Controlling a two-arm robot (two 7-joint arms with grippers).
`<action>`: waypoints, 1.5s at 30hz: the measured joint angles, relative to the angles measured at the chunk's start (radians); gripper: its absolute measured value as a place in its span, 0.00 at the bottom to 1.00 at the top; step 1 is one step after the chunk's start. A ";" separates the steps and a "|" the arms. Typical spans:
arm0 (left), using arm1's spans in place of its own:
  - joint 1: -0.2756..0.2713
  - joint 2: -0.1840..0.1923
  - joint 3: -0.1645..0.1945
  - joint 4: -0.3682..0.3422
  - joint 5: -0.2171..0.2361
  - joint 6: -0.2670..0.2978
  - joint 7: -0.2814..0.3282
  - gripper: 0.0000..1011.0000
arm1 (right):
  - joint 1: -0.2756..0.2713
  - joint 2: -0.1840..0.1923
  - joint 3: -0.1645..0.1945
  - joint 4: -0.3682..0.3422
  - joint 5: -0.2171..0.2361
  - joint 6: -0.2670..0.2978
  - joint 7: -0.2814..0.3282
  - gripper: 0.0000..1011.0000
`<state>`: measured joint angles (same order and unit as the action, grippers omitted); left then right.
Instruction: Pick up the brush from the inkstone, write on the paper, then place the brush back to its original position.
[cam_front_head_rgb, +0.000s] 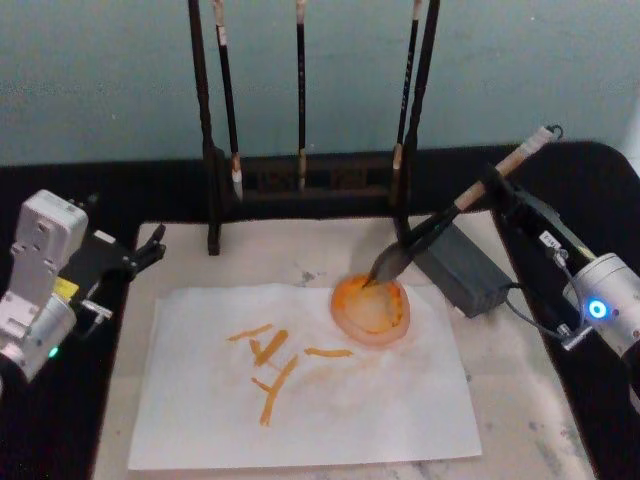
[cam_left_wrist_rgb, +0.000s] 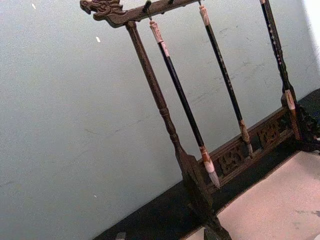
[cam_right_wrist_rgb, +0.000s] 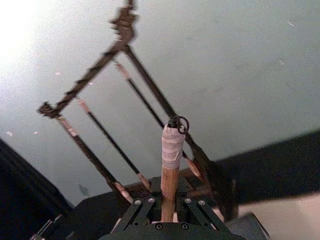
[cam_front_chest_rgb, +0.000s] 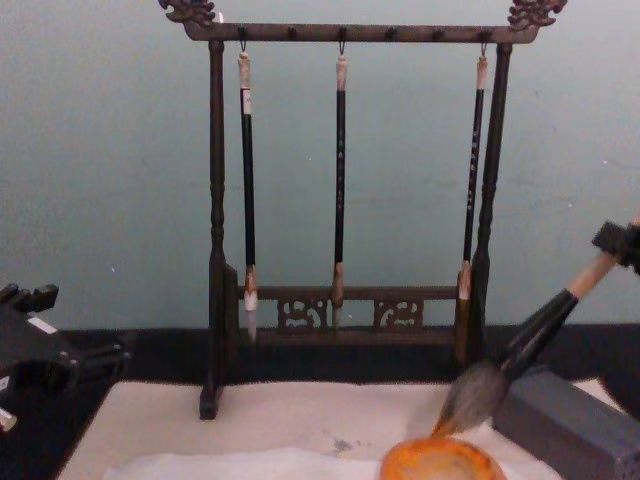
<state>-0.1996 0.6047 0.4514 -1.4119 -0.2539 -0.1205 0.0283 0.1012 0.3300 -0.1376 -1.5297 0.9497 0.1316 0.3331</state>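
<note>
My right gripper (cam_front_head_rgb: 497, 190) is shut on the tan handle of the brush (cam_front_head_rgb: 432, 230), which slants down to the left. Its grey tuft touches the far rim of a round orange dish (cam_front_head_rgb: 372, 308) on the paper's far right corner. The shaft passes over a grey rectangular block, the inkstone (cam_front_head_rgb: 462, 268). The white paper (cam_front_head_rgb: 380, 400) bears a few orange strokes (cam_front_head_rgb: 270, 365). From the chest, the brush (cam_front_chest_rgb: 540, 330) dips into the dish (cam_front_chest_rgb: 440, 462) beside the inkstone (cam_front_chest_rgb: 565, 425). The right wrist view looks up the handle (cam_right_wrist_rgb: 170, 165) between the fingers. My left gripper (cam_front_head_rgb: 150, 248) stands open at the mat's left edge.
A dark wooden rack (cam_front_head_rgb: 300, 190) with three slim hanging brushes (cam_front_chest_rgb: 340, 180) stands behind the beige mat (cam_front_head_rgb: 530, 400); the left wrist view faces the rack (cam_left_wrist_rgb: 165, 115). A cable runs from the inkstone towards my right arm (cam_front_head_rgb: 600, 300). A black table surrounds the mat.
</note>
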 joint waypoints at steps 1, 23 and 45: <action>0.000 0.000 0.000 0.000 0.000 0.000 0.000 1.00 | 0.003 -0.002 0.001 0.006 0.011 0.009 -0.008 0.16; 0.000 0.000 0.000 0.000 0.000 0.000 0.000 1.00 | 0.109 -0.030 0.016 0.184 0.259 0.221 -0.142 0.16; 0.000 0.000 0.000 0.000 0.000 0.000 0.000 1.00 | 0.112 -0.025 0.008 0.212 0.396 0.280 -0.210 0.16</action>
<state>-0.1995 0.6047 0.4514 -1.4120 -0.2539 -0.1205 0.0283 0.2131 0.3047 -0.1299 -1.3180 1.3460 0.4119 0.1232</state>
